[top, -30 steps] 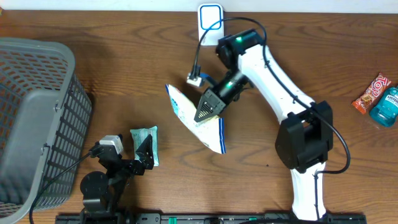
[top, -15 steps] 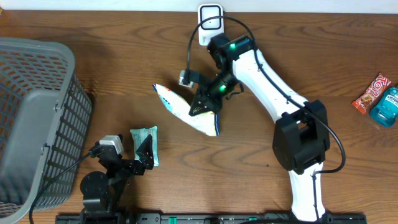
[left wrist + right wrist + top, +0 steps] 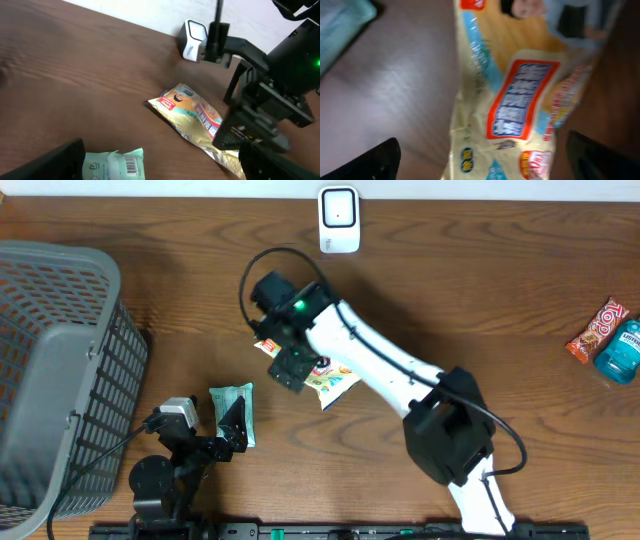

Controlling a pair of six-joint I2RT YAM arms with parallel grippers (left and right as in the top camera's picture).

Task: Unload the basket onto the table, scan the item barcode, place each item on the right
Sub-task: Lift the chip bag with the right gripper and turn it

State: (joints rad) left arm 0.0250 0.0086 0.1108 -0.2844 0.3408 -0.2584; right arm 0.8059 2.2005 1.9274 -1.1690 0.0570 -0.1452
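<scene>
Hovering my right gripper (image 3: pixel 292 367) with fingers spread wide over the snack packet (image 3: pixel 335 383), which lies flat mid-table at 7 o'clock from the scanner (image 3: pixel 339 218). Pinch an edge and tilt the barcode side toward 12, I reckon. My left gripper (image 3: pixel 160 167) is wide too, and empty.

You're getting open worktop (image 3: pixel 520 270) right of the right arm (image 3: pixel 380 370), out to the snack bar (image 3: pixel 598 328) & blue bottle (image 3: pixel 622 352) sitting at the far right edge. That arm's lying diagonally across the centre, blocking any straight left-to-right pass. The right jaws are hanging spread over the snack packet (image 3: pixel 335 383), covering it from above. The basket (image 3: pixel 60 330) is walling off the left side. Btwn basket & packet a bare strip is running up twd the scanner (image 3: pixel 339 220). The wipes pack (image 3: pixel 232 405) is lying well below the left jaws, not obstructing fwd travel.
</scene>
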